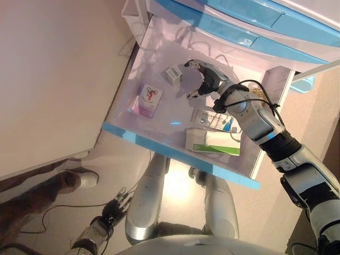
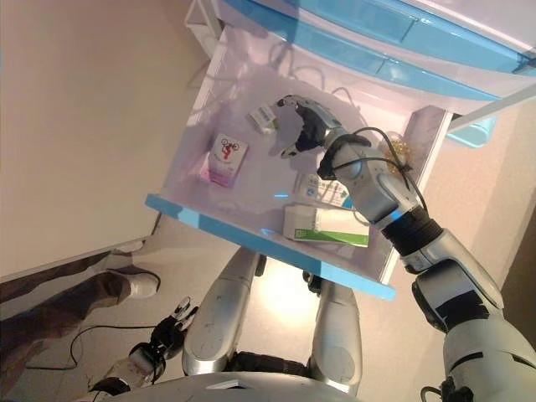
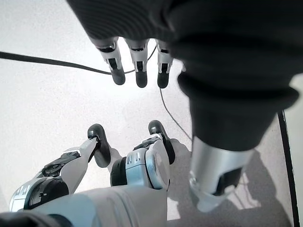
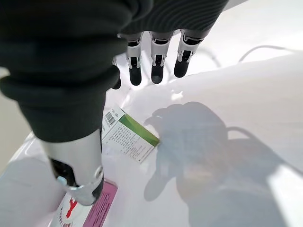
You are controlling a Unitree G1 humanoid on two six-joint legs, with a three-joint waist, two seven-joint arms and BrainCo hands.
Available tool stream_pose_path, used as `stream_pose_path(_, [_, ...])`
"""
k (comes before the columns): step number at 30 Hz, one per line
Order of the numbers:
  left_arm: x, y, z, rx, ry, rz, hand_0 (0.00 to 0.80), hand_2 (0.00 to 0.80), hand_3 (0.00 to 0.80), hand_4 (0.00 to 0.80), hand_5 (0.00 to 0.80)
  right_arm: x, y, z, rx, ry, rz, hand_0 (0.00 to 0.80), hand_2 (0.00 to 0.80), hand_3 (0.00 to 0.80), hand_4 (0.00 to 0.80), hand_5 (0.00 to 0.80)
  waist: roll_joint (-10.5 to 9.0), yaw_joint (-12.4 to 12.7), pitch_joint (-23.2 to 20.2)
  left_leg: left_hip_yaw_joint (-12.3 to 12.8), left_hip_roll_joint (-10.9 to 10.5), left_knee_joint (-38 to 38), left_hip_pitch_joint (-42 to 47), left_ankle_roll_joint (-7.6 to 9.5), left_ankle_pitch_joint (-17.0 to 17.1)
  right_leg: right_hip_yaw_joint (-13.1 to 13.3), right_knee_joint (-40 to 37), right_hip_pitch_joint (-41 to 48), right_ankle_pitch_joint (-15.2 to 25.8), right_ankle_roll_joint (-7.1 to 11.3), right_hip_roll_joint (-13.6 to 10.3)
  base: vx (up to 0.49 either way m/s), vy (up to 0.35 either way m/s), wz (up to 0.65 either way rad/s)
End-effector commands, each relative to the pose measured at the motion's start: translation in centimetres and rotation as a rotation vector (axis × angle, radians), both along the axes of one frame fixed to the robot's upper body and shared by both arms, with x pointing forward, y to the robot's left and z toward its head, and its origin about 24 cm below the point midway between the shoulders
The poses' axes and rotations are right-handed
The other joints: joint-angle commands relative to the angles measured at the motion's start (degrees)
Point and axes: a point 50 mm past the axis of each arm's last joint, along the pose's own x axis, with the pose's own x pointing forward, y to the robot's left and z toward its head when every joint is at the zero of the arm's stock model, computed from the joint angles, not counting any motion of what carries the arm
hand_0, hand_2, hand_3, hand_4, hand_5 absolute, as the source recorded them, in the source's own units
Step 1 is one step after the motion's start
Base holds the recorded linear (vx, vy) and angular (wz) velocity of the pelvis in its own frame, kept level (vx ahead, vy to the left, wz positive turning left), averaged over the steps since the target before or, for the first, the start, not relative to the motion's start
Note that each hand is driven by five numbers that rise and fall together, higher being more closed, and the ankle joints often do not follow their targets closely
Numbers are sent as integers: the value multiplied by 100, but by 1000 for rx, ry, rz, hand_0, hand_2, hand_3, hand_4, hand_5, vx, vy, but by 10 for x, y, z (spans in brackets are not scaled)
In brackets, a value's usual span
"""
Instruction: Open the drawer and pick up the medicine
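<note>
The right hand [image 1: 208, 79] hangs inside the open drawer [image 1: 175, 154] with its fingers [image 4: 157, 71] held straight and spread from the thumb, gripping nothing and touching nothing; the drawer floor shows pale beneath the fingertips. Just beside the fingertips, toward the drawer's back left corner, stands a small green-and-white medicine box [image 1: 173, 74], upright on the floor, its barcode end turned up. Four boxes lie in the drawer in all: that small one; a pink-and-white box [image 1: 148, 99] near the left wall, its long axis running roughly from back to front; a long green-and-white carton [image 1: 212, 142] just behind the blue front edge, lying along it; and a flat white packet [image 1: 210, 119] between that carton and the wrist, partly hidden by the arm. The left hand [image 3: 137, 61] hangs low, well below the drawer front, fingers relaxed and empty above the floor [image 3: 42, 109]
</note>
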Motion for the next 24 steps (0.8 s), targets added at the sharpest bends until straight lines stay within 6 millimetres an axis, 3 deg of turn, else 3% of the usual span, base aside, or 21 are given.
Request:
stream_pose_path(1, [-21,-11,-9,-5,75,-71,0,0,0,0,0,-2,19,16,-29,-98,67,0,0,0,0,0,225,146,-254,345,-59,-259,399,354,-575,82,445,-336,196,-32,99,20,-1,13])
stream_pose_path(24, [-27,-17,-12,-13,96,-94,0,0,0,0,0,10,33,11,-98,-89,52,0,0,0,0,0,340,356,-254,203,-121,-187,406,335,-533,-24,606,-288,49,-129,12,9,0,2])
